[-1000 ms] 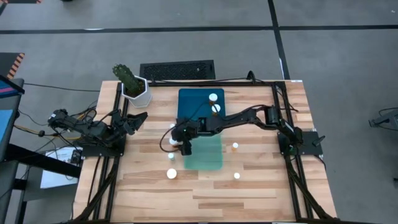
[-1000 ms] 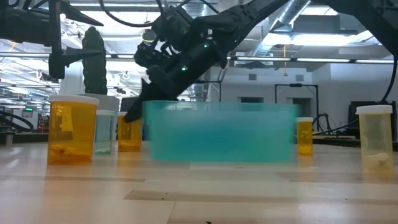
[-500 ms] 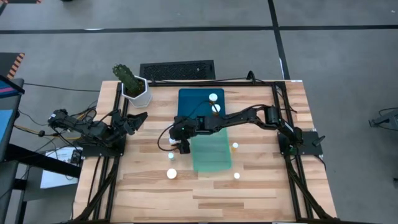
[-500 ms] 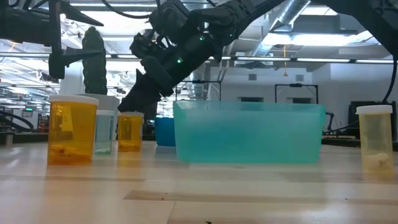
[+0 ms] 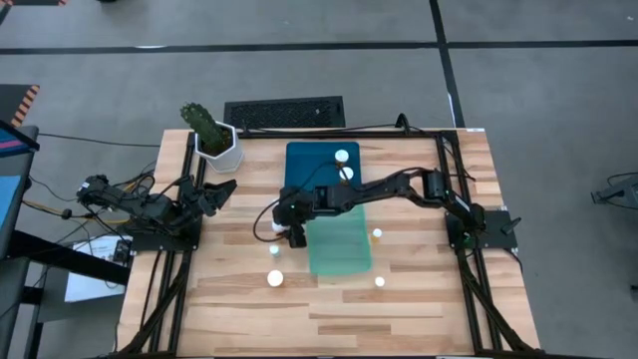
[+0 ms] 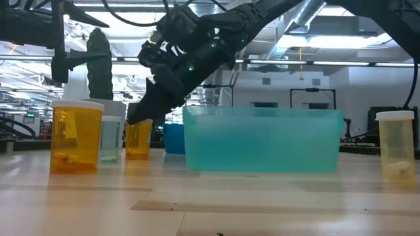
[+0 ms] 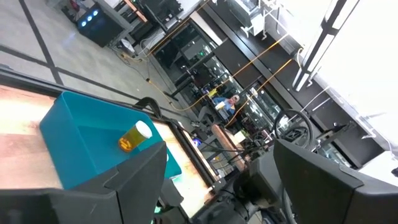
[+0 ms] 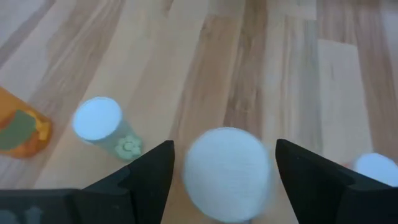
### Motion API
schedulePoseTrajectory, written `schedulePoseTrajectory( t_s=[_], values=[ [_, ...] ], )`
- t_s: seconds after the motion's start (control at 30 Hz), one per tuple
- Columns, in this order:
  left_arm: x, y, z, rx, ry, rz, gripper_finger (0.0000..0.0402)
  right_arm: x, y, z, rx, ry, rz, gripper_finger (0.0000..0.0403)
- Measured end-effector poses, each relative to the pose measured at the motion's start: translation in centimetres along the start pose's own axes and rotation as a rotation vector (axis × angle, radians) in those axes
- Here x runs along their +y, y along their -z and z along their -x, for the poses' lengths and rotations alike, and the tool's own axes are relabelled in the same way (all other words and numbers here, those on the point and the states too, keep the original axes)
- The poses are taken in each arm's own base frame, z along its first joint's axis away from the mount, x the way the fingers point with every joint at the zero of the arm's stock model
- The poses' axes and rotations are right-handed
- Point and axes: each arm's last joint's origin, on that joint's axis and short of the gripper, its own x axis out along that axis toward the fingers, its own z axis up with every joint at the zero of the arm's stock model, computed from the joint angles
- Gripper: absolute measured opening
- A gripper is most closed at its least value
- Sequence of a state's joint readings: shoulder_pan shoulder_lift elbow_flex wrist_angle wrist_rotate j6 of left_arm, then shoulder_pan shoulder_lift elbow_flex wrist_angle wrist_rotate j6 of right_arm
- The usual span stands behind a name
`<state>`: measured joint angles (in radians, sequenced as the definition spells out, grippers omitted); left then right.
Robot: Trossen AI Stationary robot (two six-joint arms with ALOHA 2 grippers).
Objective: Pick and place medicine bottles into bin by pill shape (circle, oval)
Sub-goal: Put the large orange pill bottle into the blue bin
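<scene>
The medicine bottle (image 8: 228, 172) stands on the table (image 5: 419, 309) beside the pale green bin (image 5: 339, 247), between the right gripper's (image 8: 224, 180) wide-open fingers; probably light, rigid and slick, best gripped below its cap.

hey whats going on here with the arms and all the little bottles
The robot is sorting medicine bottles into bins. The right pincer is open, reaching across the table to hang just above a white-capped bottle left of the light green bin, not yet gripping it. Two bottles already lie in the dark teal bin. Others stand loose on the table. The left arm waits at the table's left edge.
</scene>
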<state>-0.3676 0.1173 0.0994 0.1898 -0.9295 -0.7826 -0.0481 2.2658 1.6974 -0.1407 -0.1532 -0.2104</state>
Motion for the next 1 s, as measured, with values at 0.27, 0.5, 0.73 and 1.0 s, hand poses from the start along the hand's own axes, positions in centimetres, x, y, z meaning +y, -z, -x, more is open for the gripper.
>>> schedulePoseTrajectory(
  t_s=[0.27, 0.5, 0.73, 1.0],
  values=[
    [0.0, 0.0, 0.0, 0.000, 0.000, 0.000, 0.0289, 0.4, 1.8, -1.2, 0.099, -0.020, -0.022, 0.0285],
    [0.0, 0.0, 0.0, 0.000, 0.000, 0.000, 0.0289, 1.2, 1.8, -1.6, 0.093, -0.031, -0.003, 0.0281],
    [0.0, 0.0, 0.0, 0.000, 0.000, 0.000, 0.0289, 0.8, 0.2, -1.1, 0.058, -0.008, 0.004, 0.0280],
    [0.0, 0.0, 0.0, 0.001, 0.001, 0.000, 0.0289, 0.0, -0.9, -0.6, 0.032, 0.007, 0.000, 0.0280]
  ],
)
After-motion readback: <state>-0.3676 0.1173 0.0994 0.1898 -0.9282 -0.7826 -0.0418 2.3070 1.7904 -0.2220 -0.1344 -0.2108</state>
